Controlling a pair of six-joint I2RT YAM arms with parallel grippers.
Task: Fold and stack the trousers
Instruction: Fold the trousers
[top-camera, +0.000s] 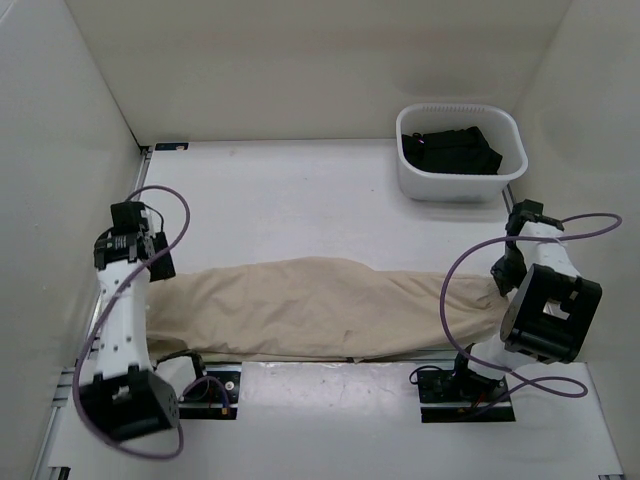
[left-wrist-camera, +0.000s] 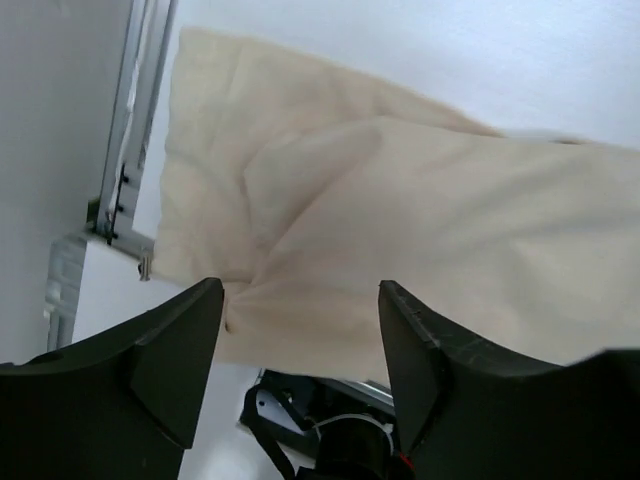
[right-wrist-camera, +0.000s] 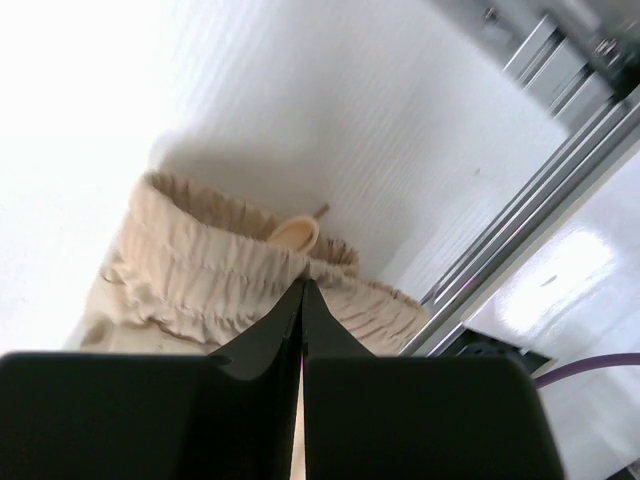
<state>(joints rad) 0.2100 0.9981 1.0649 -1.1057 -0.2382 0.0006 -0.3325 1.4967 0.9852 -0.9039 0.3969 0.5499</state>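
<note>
The beige trousers (top-camera: 320, 305) lie flat and stretched left to right across the near part of the table. My left gripper (top-camera: 152, 262) hangs open just above their left leg end; in the left wrist view the tan fabric (left-wrist-camera: 400, 200) lies under the spread fingers of the gripper (left-wrist-camera: 300, 292), which holds nothing. My right gripper (top-camera: 500, 280) is at the right end, shut on the gathered elastic waistband (right-wrist-camera: 200, 270); its tips (right-wrist-camera: 303, 285) meet right at the waistband's edge.
A white basket (top-camera: 455, 190) with black garments (top-camera: 455, 150) stands at the back right. White walls close in left, right and back. Aluminium rails (right-wrist-camera: 520, 260) run along the table's near edge by the arm bases (top-camera: 465, 385).
</note>
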